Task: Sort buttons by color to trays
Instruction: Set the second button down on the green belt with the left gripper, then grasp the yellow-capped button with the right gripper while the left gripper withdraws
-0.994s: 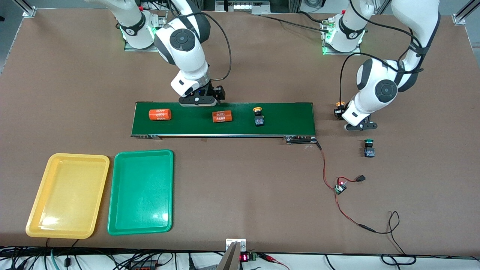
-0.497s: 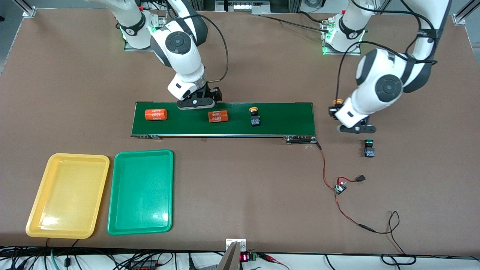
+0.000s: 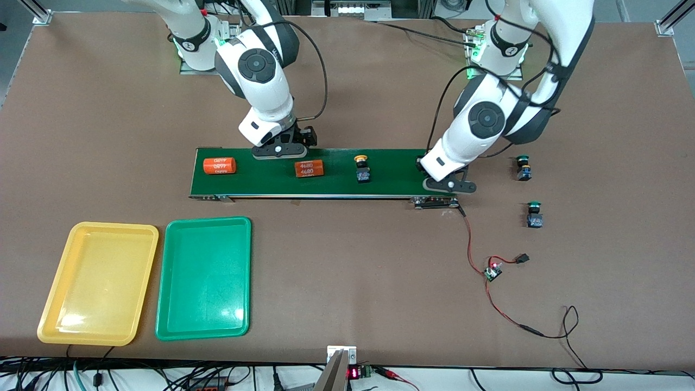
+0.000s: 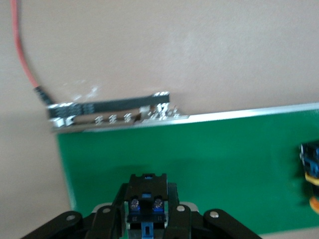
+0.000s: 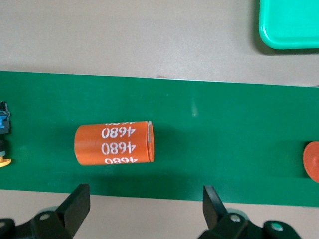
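My left gripper (image 3: 426,168) is shut on a dark-bodied button (image 3: 420,161) over the conveyor end nearest the left arm; its cap is hidden. The left wrist view shows its body (image 4: 146,196) between my fingers. A yellow button (image 3: 361,168) stands on the belt, and shows at the edge of the left wrist view (image 4: 310,169). Two green buttons (image 3: 523,167) (image 3: 535,214) stand on the table toward the left arm's end. My right gripper (image 3: 279,150) is open and empty over the belt's far edge. The yellow tray (image 3: 98,282) and green tray (image 3: 206,277) are empty.
Two orange numbered cylinders (image 3: 219,165) (image 3: 309,168) lie on the dark-green conveyor belt (image 3: 402,174); one shows in the right wrist view (image 5: 114,144). A red-and-black cable with a small board (image 3: 493,271) trails from the belt's end across the table nearer the camera.
My left gripper carried its button from the table beside the belt to over the belt's end, uncovering a green button. The cylinders and yellow button drifted along the belt toward the right arm's end.
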`<control>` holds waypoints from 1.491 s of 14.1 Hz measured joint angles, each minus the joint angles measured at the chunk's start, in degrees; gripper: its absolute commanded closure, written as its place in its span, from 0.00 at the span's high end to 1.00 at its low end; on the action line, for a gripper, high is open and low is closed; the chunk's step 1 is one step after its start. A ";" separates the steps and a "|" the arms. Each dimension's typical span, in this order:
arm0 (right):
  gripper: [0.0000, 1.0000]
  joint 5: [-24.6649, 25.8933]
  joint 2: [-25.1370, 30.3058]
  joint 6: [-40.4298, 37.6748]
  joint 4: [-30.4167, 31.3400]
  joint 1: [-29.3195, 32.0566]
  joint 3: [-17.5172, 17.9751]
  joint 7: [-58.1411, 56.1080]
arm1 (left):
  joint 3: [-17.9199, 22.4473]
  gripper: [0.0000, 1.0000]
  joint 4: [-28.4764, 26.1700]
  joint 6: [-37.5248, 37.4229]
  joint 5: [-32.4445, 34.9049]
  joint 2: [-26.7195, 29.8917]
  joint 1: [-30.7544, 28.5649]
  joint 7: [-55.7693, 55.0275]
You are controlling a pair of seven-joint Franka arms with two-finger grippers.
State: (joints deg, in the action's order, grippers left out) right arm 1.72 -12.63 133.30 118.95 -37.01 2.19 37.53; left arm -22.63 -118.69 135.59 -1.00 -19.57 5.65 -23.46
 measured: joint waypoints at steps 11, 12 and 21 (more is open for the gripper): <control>1.00 0.01 -0.06 -0.17 0.00 0.37 -0.03 -0.01 | -0.75 1.00 2.36 -0.78 0.00 -0.40 0.38 -7.10; 1.00 0.01 -0.07 -0.18 0.00 0.37 -0.03 -0.01 | -0.38 1.00 3.32 -5.21 0.00 1.30 -0.71 -7.08; 1.00 0.01 -0.21 -0.19 -0.41 0.39 -0.03 -0.01 | 17.87 1.00 3.61 -28.71 7.42 4.28 -4.31 12.71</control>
State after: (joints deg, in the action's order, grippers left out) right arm 1.73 -12.84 133.11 118.54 -36.62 2.16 37.52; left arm -4.77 -115.09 106.88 6.42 -15.29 1.34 -10.75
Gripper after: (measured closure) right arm 0.000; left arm 0.000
